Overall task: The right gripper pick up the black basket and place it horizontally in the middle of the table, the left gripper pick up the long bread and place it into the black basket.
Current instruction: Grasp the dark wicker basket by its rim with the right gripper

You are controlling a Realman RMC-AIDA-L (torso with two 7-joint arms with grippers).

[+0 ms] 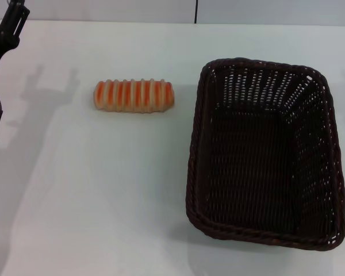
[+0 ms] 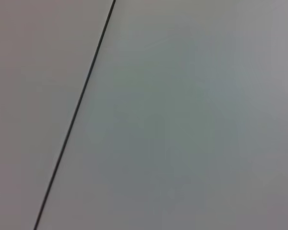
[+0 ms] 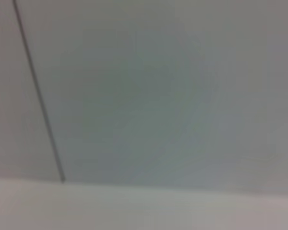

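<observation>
No step is begun yet. The black basket [image 1: 264, 155] is seen at the right side of the table [image 1: 103, 201], its long side pointing away, empty; the long bread [image 1: 133, 95] lies well apart at its left. The basket must first be taken by the right gripper, which is not seen. Only a part of the left gripper [image 1: 10, 20] is shown at the far left corner; its state cannot be told. Behind the table a pale wall [image 2: 182, 120] is seen.

Black basket [image 1: 264, 155]: woven wicker, rough, dark, braided rim, slight sheen. Long bread [image 1: 133, 95]: ridged, matt crust. Surface [image 1: 92, 190]: smooth white, faintly glossy finish
</observation>
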